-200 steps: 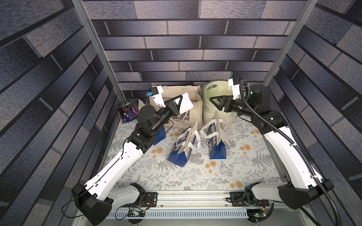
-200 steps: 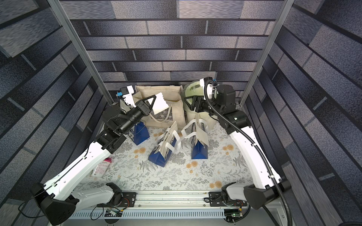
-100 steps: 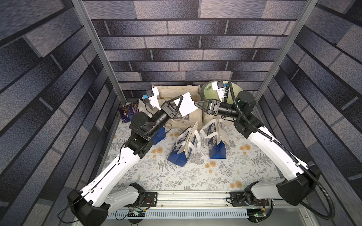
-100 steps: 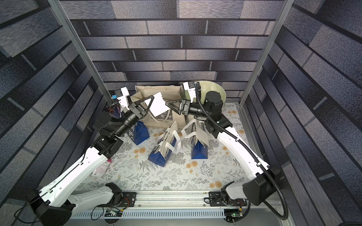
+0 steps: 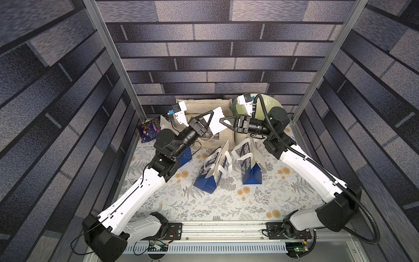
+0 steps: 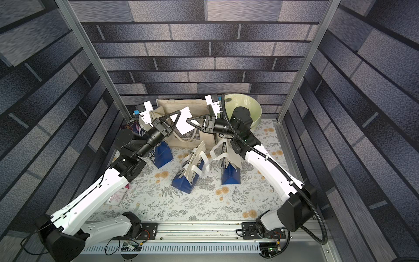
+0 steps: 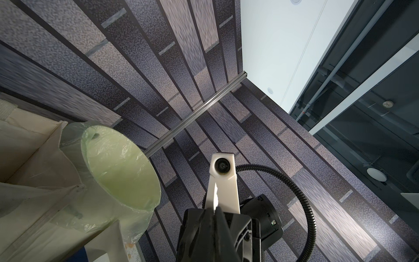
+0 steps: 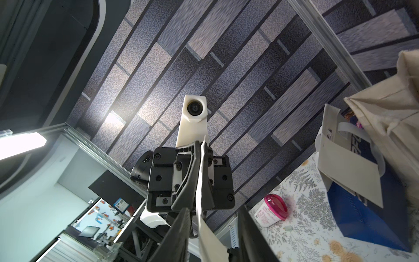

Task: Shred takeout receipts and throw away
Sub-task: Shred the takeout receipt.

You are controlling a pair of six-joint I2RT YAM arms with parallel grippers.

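left gripper (image 5: 211, 115) was clamped shut on the receipt (image 5: 217, 124), held mid-air well above the table (image 5: 204, 204). right gripper (image 5: 224, 120) straddled its other edge, jaws partly apart, not yet pinching.

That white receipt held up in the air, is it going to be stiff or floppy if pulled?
Probably floppy: edge-on in the right wrist view the receipt bends. Likely light and easy to tear: it looks paper-thin, with one end jagged.

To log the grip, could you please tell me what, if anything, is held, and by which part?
Left claw pinches the receipt by one edge; right claw straddles the opposite edge, not closed.
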